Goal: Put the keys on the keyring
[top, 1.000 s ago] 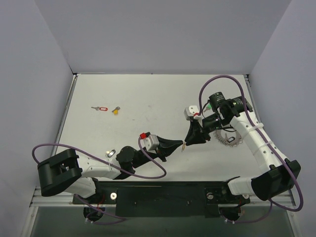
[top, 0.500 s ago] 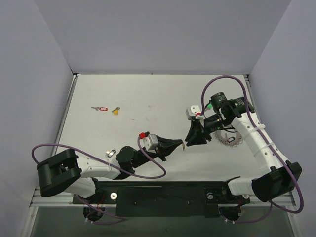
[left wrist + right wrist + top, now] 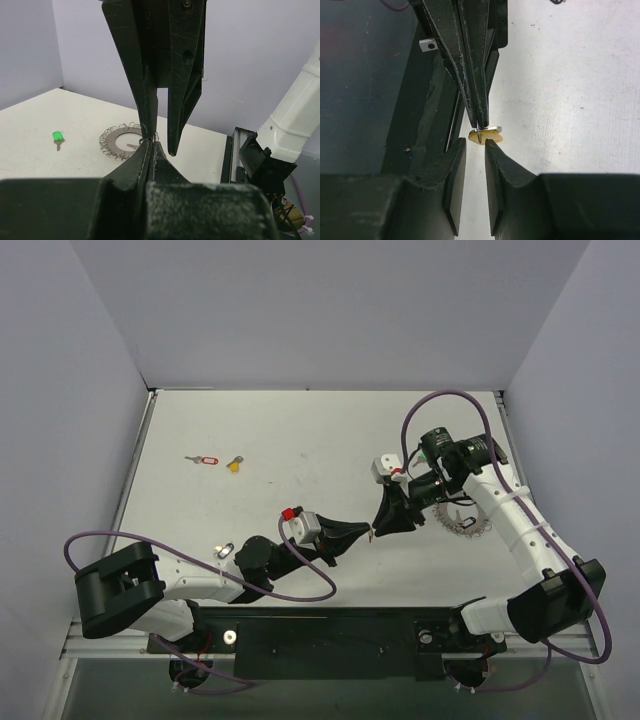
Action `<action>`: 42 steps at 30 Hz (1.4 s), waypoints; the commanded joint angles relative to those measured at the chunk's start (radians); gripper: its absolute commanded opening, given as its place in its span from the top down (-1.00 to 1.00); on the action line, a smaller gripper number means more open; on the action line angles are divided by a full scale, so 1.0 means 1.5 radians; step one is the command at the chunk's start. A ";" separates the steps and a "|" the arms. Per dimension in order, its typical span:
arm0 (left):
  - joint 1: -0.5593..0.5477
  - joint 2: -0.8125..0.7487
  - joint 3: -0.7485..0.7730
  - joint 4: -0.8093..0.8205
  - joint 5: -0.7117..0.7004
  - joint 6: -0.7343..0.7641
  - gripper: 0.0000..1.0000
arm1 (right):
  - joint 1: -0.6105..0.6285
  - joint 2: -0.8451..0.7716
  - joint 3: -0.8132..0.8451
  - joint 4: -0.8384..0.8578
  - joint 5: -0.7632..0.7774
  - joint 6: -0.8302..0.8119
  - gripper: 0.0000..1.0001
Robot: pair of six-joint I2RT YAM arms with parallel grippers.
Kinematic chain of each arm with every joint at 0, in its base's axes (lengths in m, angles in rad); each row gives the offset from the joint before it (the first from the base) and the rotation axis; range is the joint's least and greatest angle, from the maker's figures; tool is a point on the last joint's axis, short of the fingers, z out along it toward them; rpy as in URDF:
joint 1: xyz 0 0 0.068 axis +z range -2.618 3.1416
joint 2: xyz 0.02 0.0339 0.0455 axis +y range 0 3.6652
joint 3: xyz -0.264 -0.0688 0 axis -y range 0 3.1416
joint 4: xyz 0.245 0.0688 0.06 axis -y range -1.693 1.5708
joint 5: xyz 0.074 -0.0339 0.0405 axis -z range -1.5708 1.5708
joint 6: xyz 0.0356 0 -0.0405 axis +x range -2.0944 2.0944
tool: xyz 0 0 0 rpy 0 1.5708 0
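My left gripper point(image 3: 366, 533) is shut on a yellow-headed key point(image 3: 489, 135), held in the air at mid-table. My right gripper point(image 3: 475, 144) meets it tip to tip. Its jaws stand a little apart, with the yellow head just beyond the fingertips and nothing clamped between them. In the left wrist view my left gripper point(image 3: 151, 144) is pressed shut while the right fingers point(image 3: 175, 100) come down from above. The keyring point(image 3: 462, 524), a frilly silver loop, lies flat on the table under the right arm. It also shows past the tips as the keyring point(image 3: 112, 142).
A red-tagged key point(image 3: 203, 460) and another yellow key point(image 3: 235, 463) lie at the far left. A small silver key point(image 3: 224, 551) rests by the left arm. A green key point(image 3: 57, 136) lies beyond the keyring. Grey walls enclose the table on three sides.
The right wrist shifted slightly and its jaws stayed about as far apart. Both grippers stay tip to tip with the yellow key in the left one.
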 commanded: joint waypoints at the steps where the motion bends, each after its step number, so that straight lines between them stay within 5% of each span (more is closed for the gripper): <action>1: 0.002 0.000 0.024 0.200 -0.003 -0.012 1.00 | 0.012 0.015 0.022 -0.039 -0.034 -0.030 0.64; 17: 0.002 0.005 0.021 0.203 -0.002 -0.019 1.00 | 0.014 0.030 0.033 -0.067 -0.034 -0.062 1.00; 33: 0.002 -0.001 0.020 0.116 0.002 -0.044 1.00 | 0.013 0.022 0.032 -0.067 0.005 -0.016 1.00; 42: 0.003 -0.067 0.004 0.003 -0.010 -0.046 0.14 | 0.013 0.004 0.002 -0.021 0.061 0.050 1.00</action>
